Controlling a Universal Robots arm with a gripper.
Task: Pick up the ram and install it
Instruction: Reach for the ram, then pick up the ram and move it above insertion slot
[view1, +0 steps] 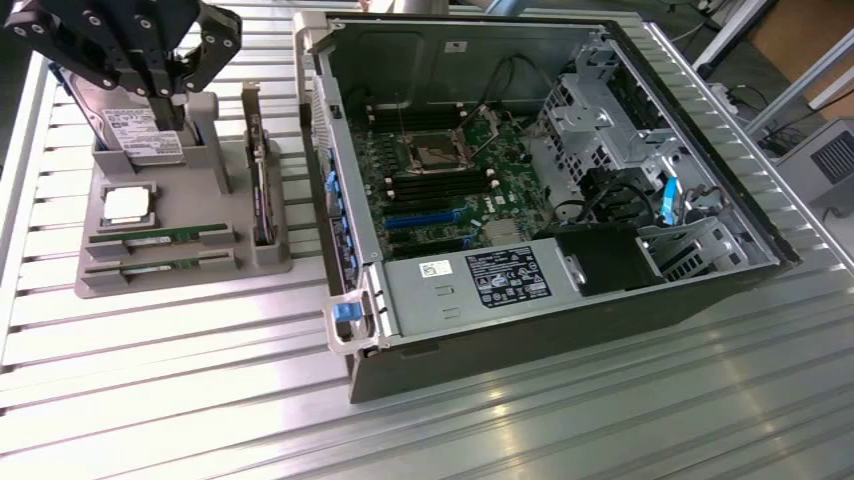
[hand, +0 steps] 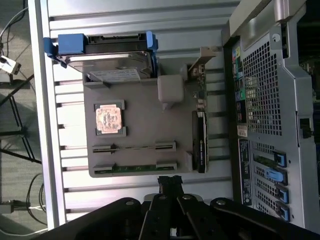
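thin green ram (view1: 163, 238) sits, seemingly on edge, in the grey holder (view1: 200, 215). gripper (view1: 170, 118) hovers nearby, fingers pressed together.

On your worktop (view1: 200, 400), the parts holder (view1: 200, 215) sits at the exterior view's left, just beside the open computer case (view1: 441, 40), with the gripper (view1: 167, 100) above it. On the holder, far to near, you have the hard drive (view1: 140, 130), the processor (view1: 127, 203), one ram stick (view1: 158, 240), then a second ram stick (view1: 158, 266). The expansion card (view1: 263, 190) stands along its case side.
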